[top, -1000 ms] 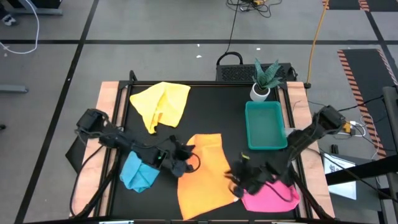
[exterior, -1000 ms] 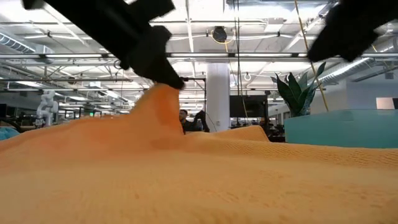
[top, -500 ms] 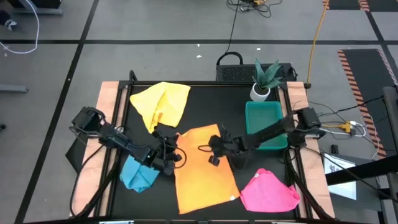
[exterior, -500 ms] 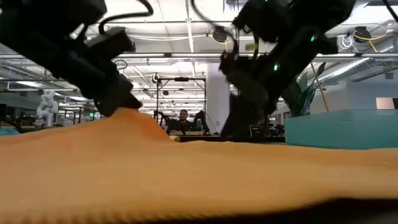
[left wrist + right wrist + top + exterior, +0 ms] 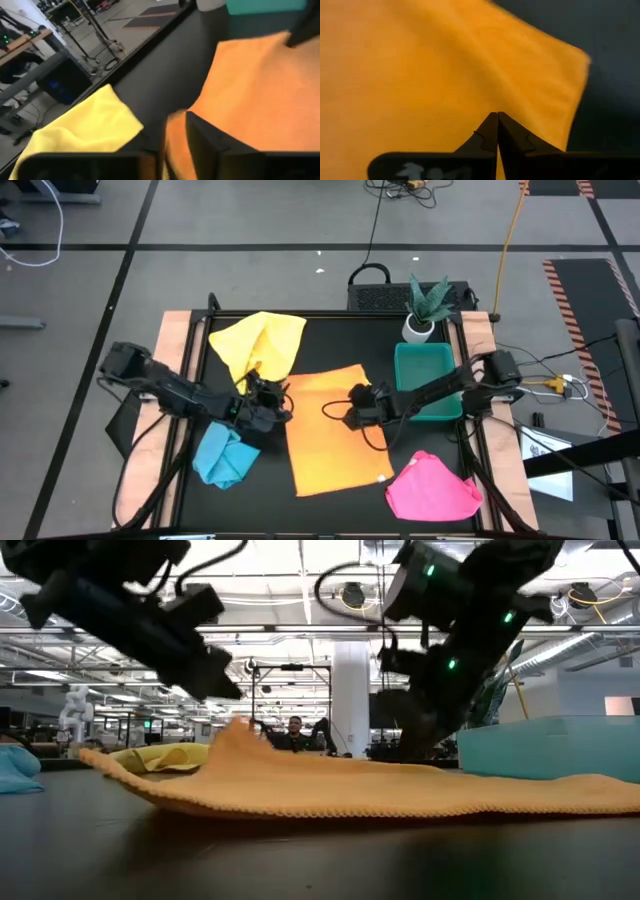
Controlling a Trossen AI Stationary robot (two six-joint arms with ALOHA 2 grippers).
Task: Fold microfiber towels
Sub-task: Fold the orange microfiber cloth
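spread towel (image 5: 335,430) centre | tray (image 5: 425,402) right of it | potted plant (image 5: 424,310) behind tray

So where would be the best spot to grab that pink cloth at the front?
Probably the pink cloth's pointed corner toward the table's middle, approached from above. It lies bunched, and that corner sticks out from the heap, giving a thin edge to pinch.

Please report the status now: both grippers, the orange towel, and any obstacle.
Left gripper at orange towel's left edge, jaws parting. Right gripper shut, pinching that towel's middle. Towel spread, unfolded. Yellow towel lies close by its far-left corner.
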